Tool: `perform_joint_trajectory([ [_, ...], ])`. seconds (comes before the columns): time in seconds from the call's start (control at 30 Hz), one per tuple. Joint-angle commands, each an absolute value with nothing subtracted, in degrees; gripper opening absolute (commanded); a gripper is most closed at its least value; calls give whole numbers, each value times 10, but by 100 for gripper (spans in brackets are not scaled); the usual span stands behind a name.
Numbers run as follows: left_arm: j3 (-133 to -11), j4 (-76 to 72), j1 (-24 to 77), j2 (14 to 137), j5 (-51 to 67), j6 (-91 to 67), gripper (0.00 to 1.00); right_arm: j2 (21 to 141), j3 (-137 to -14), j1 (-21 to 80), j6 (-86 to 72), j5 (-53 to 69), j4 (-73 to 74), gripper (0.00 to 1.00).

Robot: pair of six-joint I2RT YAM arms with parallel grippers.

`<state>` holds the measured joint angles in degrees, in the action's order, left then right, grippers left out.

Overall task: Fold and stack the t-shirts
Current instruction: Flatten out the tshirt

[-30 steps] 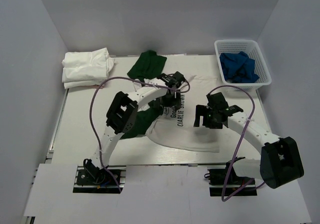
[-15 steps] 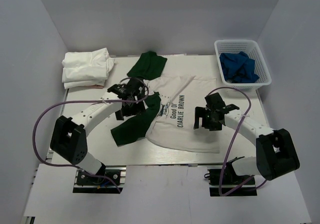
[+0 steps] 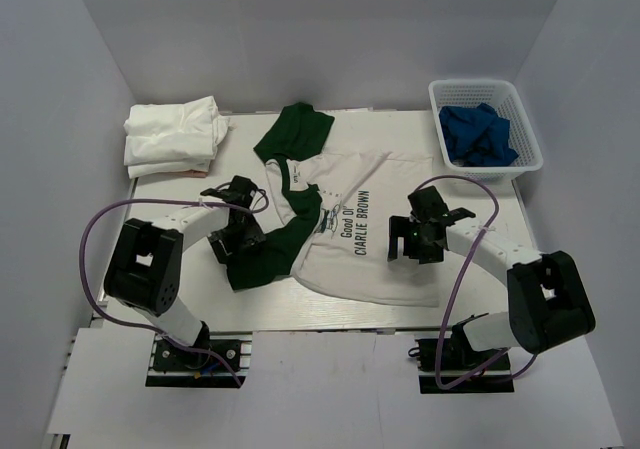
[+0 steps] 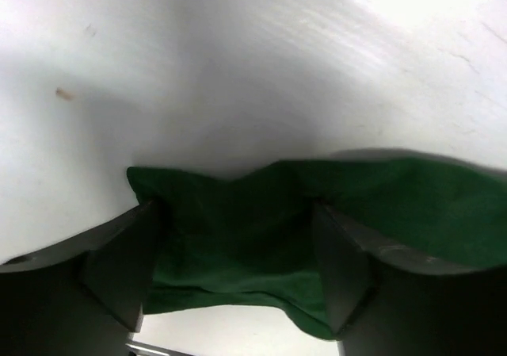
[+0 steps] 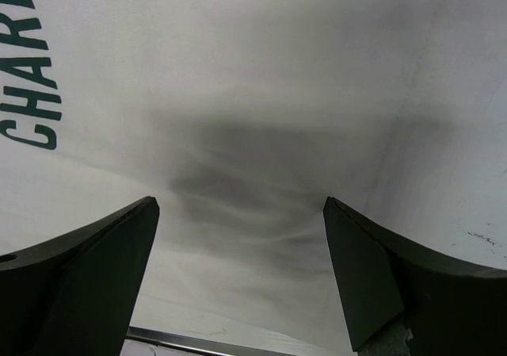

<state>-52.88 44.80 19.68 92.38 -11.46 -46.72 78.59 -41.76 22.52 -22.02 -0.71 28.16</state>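
since a second ago the left arm has swung off the middle of the shirt and out to its left side, and the left tool (image 3: 234, 237) now sits low over the near sleeve (image 3: 264, 259). the collar, covered by that arm before, now shows. the right tool (image 3: 413, 239) has barely shifted.

the printed t-shirt (image 3: 350, 259) lies rumpled in the middle of the counter (image 3: 160, 269). its long axis runs left to right, with the collar toward our left arm and the hem toward our right. one green sleeve points to the far edge and the other to the near edge. the folded white t-shirts (image 3: 172, 137) sit stacked in the far left corner, well apart from it.

in the left wrist view the fingers stand wide on either side of the bunched green sleeve end. the cloth lies between them and we judge it is not yet pinched. the right tool is fully spread above bare white cloth near the hem and holds nothing.

the next move turns on that sleeve: it lies directly under the left tool, which is clearly the nearer one. it would have to be pulled left and toward the near edge, out from the body.
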Motion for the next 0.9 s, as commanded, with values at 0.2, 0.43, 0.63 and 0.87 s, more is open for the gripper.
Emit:
perform_joint_trajectory([
  [0.2, -477, 450, 188, 899, -81, -484, 0, 806, -416, 221, -224, -11, 258, 90],
  [0.43, -493, 753, 188, 667, -158, -664, 0, 855, -399, 217, -231, -8, 235, 90],
  [0.63, -456, 802, 200, 518, -40, -722, 0, 880, -404, 211, -239, -6, 236, 90],
  [0.87, -435, 809, 200, 483, 85, -699, 0, 889, -421, 195, -246, -33, 262, 90],
])
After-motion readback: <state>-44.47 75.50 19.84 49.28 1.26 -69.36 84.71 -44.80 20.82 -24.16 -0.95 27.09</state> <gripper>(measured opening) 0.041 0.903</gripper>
